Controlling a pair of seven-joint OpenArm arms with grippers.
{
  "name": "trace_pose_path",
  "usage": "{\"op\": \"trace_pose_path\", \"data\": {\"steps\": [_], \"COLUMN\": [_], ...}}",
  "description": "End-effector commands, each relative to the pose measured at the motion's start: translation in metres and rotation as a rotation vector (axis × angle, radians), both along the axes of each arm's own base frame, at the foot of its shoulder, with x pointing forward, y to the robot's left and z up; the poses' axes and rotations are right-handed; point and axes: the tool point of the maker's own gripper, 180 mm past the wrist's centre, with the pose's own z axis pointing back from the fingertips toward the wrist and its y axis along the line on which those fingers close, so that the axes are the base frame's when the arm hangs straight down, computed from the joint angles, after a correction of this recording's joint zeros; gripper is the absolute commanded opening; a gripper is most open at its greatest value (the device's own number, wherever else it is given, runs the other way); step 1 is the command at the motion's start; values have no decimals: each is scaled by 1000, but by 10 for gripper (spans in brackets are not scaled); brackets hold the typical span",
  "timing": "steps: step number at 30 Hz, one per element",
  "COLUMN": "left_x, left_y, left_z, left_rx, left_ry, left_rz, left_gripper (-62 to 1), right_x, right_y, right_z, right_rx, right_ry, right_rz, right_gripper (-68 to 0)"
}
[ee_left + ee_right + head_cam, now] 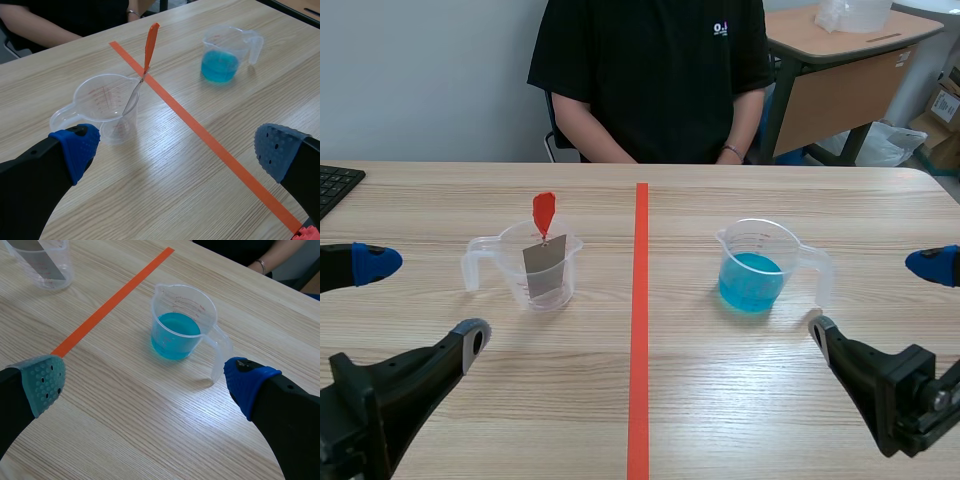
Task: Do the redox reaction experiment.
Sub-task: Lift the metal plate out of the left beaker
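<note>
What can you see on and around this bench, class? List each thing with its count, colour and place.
measuring cup: one, clear, left of the tape line
metal strip: one, grey, standing in that cup
red clip: one, on the strip's top
second measuring cup: one, clear, right of the line
blue liquid: one pool, in the second cup
keyboard: one, black, table's far left edge
tape line: one, orange-red, down the table's middle
table: one, light wood
desk: one, wood-topped, behind the person
person: one, black shirt, seated across
left tool: one, black, open
right tool: one, black, open
</note>
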Motion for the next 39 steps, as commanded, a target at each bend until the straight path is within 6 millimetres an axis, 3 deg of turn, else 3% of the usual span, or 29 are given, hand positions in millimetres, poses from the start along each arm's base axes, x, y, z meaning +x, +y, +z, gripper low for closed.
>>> {"op": "trace_pose_path", "data": {"steps": [1,12,20,29,34,39], "left_x": [1,-15,-38,-96,-138,-174], "left_y": [-3,18,74,147,167,174], "left_z": [5,-15,-48,-95,-126,-147], "left_rx": [-20,94,187,258,270,252], "left_ry": [-16,40,136,299,422,507], "left_rz": [-1,42,199,459,571,666], "left_gripper": [14,14,14,14,14,14], "right_x": [5,6,8,20,31,36], "right_y": [4,5,6,10,27,56], "right_z": [12,16,23,35,47,61], "right_rx": [13,23,44,6,0,10], "right_ry": [-42,-60,-96,-151,-194,-229], "right_rz": [13,16,22,64,162,314], "right_gripper": [4,4,4,4,4,4]}}
